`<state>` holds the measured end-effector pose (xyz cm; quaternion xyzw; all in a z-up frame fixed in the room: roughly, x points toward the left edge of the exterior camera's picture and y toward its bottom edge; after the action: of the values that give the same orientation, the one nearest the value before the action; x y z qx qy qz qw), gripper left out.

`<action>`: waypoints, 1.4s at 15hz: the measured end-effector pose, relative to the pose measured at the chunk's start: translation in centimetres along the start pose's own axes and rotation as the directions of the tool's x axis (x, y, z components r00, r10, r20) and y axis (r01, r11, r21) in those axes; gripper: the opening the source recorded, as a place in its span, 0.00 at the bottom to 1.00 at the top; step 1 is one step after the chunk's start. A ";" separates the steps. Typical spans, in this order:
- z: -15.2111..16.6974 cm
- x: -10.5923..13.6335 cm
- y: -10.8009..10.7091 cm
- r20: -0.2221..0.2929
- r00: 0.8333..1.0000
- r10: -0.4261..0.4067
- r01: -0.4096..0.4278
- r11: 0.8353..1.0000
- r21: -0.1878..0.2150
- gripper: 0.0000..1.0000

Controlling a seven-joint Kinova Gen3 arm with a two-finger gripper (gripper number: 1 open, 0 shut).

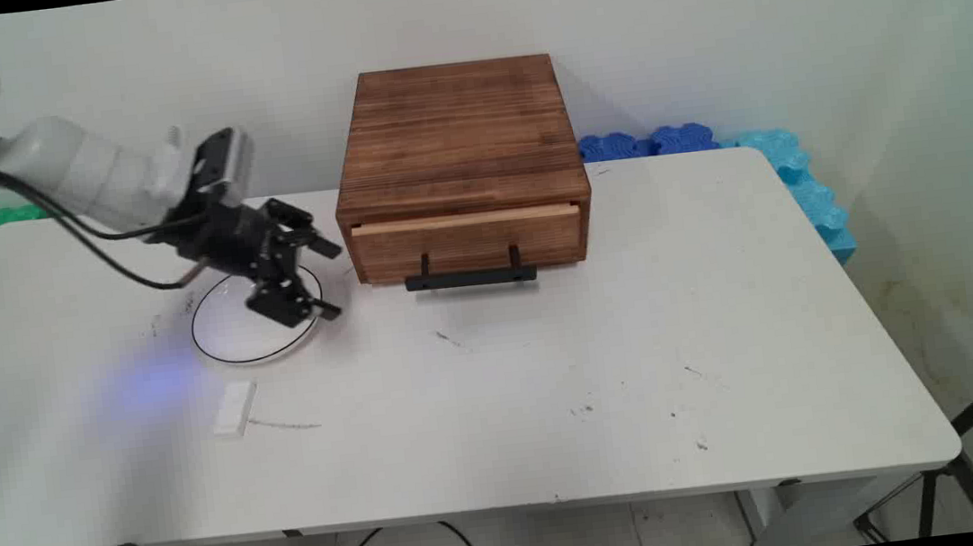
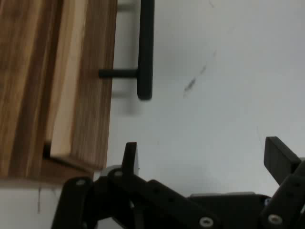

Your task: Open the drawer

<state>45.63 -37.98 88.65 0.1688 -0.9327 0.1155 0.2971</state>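
- Main view: hand, fingers spread and empty, hovers above white plate.
- Wooden drawer box stands just beside, handle facing the tabletop's near side for access.

A: The main view looks down from above the table's near side toward the wall.

B: The hand view sits close, apparently sideways; both share the wooden drawer box's front.
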 end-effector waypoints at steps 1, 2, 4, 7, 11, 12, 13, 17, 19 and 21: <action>0.6 0.7 0.0 -0.002 1.000 -0.002 0.002 1.000 0.003 1.00; 1.2 1.3 0.0 -0.005 1.000 -0.004 0.004 1.000 0.006 1.00; 2.3 2.6 0.0 -0.010 1.000 -0.006 0.006 1.000 0.011 1.00; 3.7 4.2 -0.1 -0.018 1.000 -0.008 0.009 1.000 0.019 1.00; 5.2 5.7 -0.1 -0.023 1.000 -0.005 0.005 1.000 0.025 1.00; 5.6 6.1 -0.1 -0.023 1.000 -0.002 0.002 1.000 0.027 1.00; 6.0 6.4 -0.1 -0.023 1.000 0.000 0.001 1.000 0.028 1.00; 7.8 7.4 0.0 -0.019 1.000 0.006 -0.005 1.000 0.030 1.00; 8.6 7.8 0.0 -0.016 1.000 0.008 -0.008 0.999 0.033 1.00; 9.5 8.2 0.0 -0.011 1.000 0.008 -0.008 0.999 0.038 1.00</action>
<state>34.46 -43.02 85.91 0.1699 -0.9293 0.1352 0.2987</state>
